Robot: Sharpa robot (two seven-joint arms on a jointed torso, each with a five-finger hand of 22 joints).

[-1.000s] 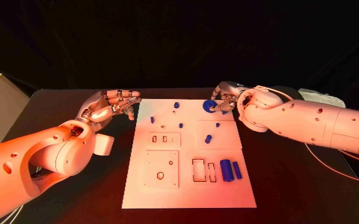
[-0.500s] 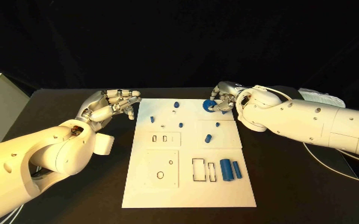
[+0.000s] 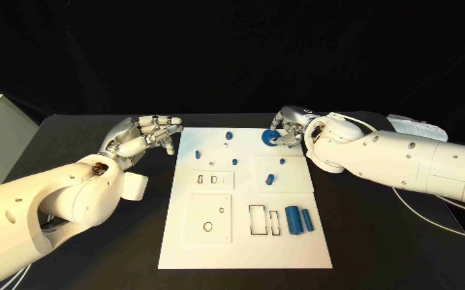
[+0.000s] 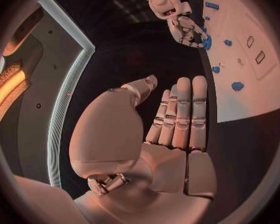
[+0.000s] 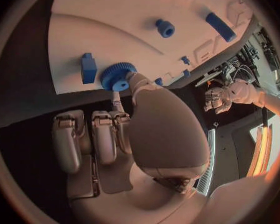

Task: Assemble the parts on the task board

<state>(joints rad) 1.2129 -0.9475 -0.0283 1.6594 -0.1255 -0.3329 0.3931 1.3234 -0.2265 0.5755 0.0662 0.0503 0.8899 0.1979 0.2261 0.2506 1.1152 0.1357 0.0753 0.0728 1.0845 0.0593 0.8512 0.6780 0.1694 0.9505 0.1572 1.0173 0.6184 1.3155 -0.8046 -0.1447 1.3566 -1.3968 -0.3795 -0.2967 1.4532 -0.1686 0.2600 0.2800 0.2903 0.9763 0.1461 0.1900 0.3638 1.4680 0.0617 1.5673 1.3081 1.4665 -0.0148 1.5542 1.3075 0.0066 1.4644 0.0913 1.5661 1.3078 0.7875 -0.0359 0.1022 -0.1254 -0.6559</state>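
Your left hand (image 3: 145, 135) hovers above the black surface (image 3: 97, 250) just beside the task board's (image 3: 242, 250) far-left corner, holding nothing, with its fingers (image 4: 180, 109) lying straight and close together; it touches none of the parts.

Moving right across the board: a small blue peg (image 3: 197, 154) stands near the left edge, another (image 3: 228, 135) at the far edge, and one more (image 3: 234, 162) towards the middle. Below them lie two raised white blocks, one with two small slots (image 3: 212, 180) and one with an oval hole (image 3: 208, 226); both look unfilled. Right of centre, a blue piece (image 3: 269, 180) sits on another white block, and a tiny peg (image 3: 282, 161) stands beyond it. Nearer you, two rectangular outlines (image 3: 263, 221) look empty, and two blue cylinders (image 3: 298, 221) lie loose just beside them.

Your right hand (image 3: 291, 129) is at the board's far-right corner, with thumb and a finger pinching a blue toothed gear (image 5: 118, 76), which rests at or just above the board surface; you cannot tell whether it is seated on anything.

Judging from this, you are early in the job: the gear is in hand, and the cylinders, slots and oval hole seem yet to be dealt with.
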